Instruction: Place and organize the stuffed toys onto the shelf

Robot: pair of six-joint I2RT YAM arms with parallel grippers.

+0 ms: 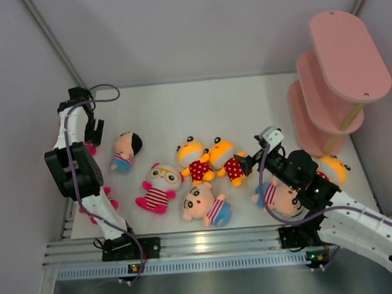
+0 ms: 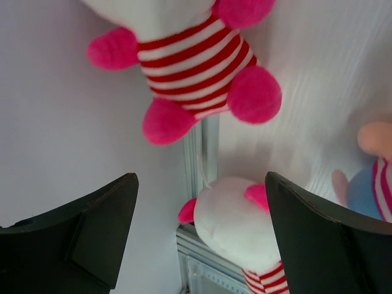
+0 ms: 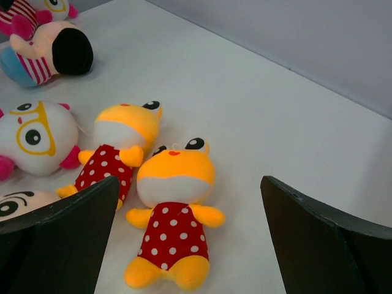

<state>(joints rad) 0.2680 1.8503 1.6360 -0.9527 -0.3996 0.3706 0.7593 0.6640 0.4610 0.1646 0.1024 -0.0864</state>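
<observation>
The pink 3-tier shelf of oval boards on a pale wooden post (image 1: 339,76) is seen standing at the far right corner of the white bench (image 1: 247,103). The stuffed toys in view lie on the bench, none held.

A black-haired plush boy in blue (image 1: 124,152) lies at the left. Nearer the middle lies a white-pink striped plush with yellow glasses (image 1: 160,186). Beside it, 2 orange-yellow plush dolls in red polka-dot outfits (image 1: 193,157) (image 1: 225,160) lie side by side, and a peach-faced plush boy (image 1: 207,207) lies nearest the bases. Another striped boy (image 1: 280,196) is partly covered by the right arm, and an orange plush (image 1: 333,167) lies near the foot of the shelf.

The left pincer (image 1: 94,130) is moving, still wide open but closing, over the bench's left edge with nothing in its grasp. Under it, 2 white plush toys with pink limbs and red stripes (image 2: 196,67) (image 2: 236,223) are seen.

The right pincer (image 1: 247,162) is spread fully and grips nothing. It is aimed at the nearer polka-dot doll (image 3: 174,220).
</observation>
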